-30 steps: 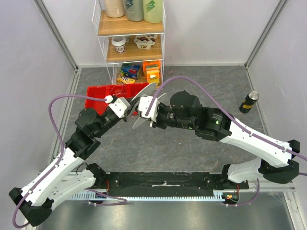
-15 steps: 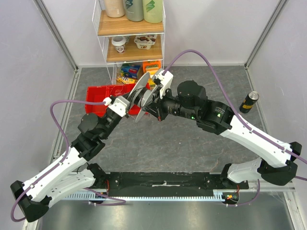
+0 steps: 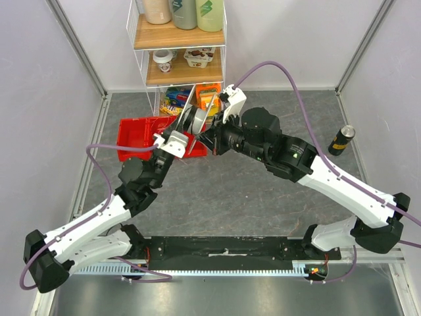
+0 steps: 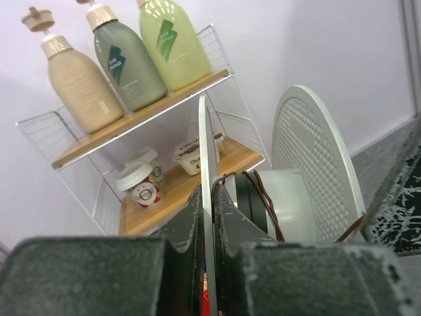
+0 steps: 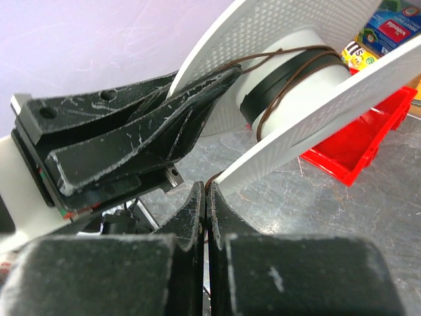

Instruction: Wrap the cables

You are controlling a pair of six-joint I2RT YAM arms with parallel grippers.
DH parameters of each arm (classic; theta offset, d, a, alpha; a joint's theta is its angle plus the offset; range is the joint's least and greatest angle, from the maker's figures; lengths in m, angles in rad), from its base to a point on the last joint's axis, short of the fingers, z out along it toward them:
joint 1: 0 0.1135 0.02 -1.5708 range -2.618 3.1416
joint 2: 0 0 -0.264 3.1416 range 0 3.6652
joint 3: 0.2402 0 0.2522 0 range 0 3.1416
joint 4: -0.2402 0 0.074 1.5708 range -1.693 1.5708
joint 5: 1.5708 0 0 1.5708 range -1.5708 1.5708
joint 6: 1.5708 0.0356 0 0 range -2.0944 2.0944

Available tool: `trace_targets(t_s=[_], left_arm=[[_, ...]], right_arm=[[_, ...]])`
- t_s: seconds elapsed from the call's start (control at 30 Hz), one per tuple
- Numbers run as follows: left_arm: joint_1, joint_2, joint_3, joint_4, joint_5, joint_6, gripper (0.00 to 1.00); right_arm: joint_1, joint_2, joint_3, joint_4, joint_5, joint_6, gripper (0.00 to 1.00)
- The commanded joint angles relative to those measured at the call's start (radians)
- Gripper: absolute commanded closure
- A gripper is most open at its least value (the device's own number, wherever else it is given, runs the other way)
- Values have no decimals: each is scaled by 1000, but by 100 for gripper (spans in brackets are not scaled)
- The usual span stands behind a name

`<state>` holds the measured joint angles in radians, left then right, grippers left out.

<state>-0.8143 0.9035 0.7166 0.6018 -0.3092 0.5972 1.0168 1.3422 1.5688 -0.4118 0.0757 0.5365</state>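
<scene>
A round white spool is held up in the air in front of the shelf, tilted on edge. My left gripper is shut on one thin flange of it; in the left wrist view the flange runs straight between the jaws. The thin brown cable is wound in a few turns round the hub. My right gripper is just right of the spool and shut on the cable where it leaves the flange edge, as the right wrist view shows.
A white wire shelf at the back holds bottles, yoghurt cups and snack packs. A red bin lies on the floor under the spool. A black can stands at the right.
Both grippers have carried the spool up and farther back towards the shelf. The left arm has stretched forward; the right wrist has risen.
</scene>
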Motion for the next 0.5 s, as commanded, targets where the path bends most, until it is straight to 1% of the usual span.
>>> trace_targets(t_s=[0.0, 0.07, 0.13, 0.2, 0.27, 0.3, 0.37, 0.47], left_arm=[[6, 51, -63, 59, -130, 263, 98], [1, 51, -78, 101, -128, 302, 99], [-3, 34, -107, 127, -90, 344, 98], [-13, 20, -132, 144, -68, 392, 99], [-17, 21, -132, 155, -79, 414, 98], [-20, 15, -132, 147, -62, 427, 99], [-23, -14, -161, 153, 5, 464, 99], [-23, -60, -183, 102, 70, 472, 98]], right_arm=[[12, -48, 74, 206, 39, 109, 100], [11, -44, 83, 200, 74, 137, 100], [12, -43, 88, 209, 75, 144, 100], [11, -43, 96, 220, 44, 170, 100], [11, -44, 93, 235, -26, 183, 100], [14, -46, 85, 248, -34, 175, 100], [12, -44, 82, 243, 19, 177, 100], [9, -57, 76, 242, 33, 85, 100]])
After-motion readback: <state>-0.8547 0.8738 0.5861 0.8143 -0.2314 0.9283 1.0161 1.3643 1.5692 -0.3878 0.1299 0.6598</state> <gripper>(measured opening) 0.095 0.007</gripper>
